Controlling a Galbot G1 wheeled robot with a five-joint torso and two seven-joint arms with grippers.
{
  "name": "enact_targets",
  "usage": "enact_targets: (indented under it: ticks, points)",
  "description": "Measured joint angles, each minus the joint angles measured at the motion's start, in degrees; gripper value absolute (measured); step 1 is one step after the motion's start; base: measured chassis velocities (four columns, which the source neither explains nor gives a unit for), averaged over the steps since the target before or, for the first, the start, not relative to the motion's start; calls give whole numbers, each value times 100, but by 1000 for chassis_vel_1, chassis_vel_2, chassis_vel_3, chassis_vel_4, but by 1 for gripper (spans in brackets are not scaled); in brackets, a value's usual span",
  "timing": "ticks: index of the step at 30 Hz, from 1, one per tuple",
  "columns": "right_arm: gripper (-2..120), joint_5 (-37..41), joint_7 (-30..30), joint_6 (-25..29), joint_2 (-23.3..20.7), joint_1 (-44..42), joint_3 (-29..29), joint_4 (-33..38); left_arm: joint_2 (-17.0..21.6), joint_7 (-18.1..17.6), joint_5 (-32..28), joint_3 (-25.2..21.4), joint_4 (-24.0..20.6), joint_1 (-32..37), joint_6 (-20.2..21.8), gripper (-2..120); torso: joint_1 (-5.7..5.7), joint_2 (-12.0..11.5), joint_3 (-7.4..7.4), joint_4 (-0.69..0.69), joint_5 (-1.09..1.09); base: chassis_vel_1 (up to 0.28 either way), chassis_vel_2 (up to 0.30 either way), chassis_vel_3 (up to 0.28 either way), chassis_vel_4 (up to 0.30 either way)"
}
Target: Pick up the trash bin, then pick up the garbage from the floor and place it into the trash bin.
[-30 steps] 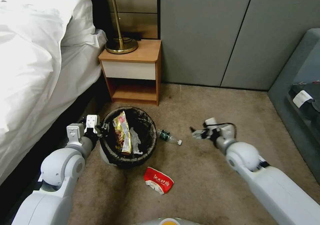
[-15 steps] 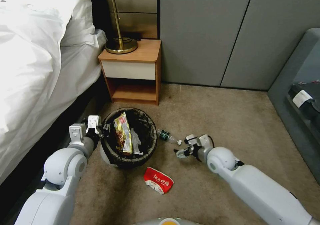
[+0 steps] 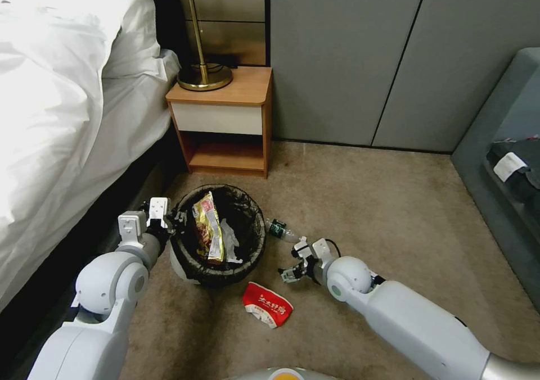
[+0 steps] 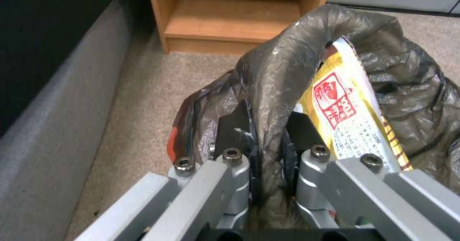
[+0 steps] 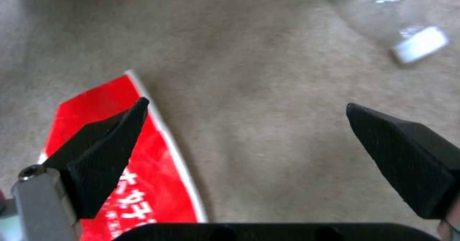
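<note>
The trash bin (image 3: pixel 256 248), white with a dark liner, stands on the carpet beside the bed. It holds a yellow snack wrapper (image 3: pixel 207 225) and white tissue (image 3: pixel 228 238). My left gripper (image 3: pixel 171 222) is shut on the bin's near-left rim; in the left wrist view its fingers (image 4: pixel 266 126) pinch the folded liner (image 4: pixel 287 65) next to the yellow wrapper (image 4: pixel 350 119). My right gripper (image 3: pixel 292 265) hangs open low over the carpet, between the clear bottle (image 3: pixel 284 233) and the red-and-white packet (image 3: pixel 267 304). In the right wrist view the open gripper (image 5: pixel 247 104) has the packet (image 5: pixel 120 169) under one finger and the bottle (image 5: pixel 393 14) beyond.
A wooden nightstand (image 3: pixel 225 121) with a brass lamp (image 3: pixel 203 76) stands behind the bin. The bed (image 3: pixel 56 116) runs along the left. A grey upholstered seat (image 3: pixel 506 161) sits at the right. Grey wall panels (image 3: pixel 349 59) close the back. Open carpet (image 3: pixel 394 211) lies in the middle right.
My right arm has swung in from the open carpet toward the bin, and its gripper now sits lower, between the bottle and the red packet. The left gripper keeps its hold on the bin.
</note>
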Motion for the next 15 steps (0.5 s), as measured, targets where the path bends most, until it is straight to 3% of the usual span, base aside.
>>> enact_targets:
  ticks: [15]
  points:
    - [100, 254, 237, -129, 739, 513, -916, -173, -31, 39, 46, -6, 76, -20, 0, 6, 0, 0, 0, 1, 0, 0, 0, 0, 0]
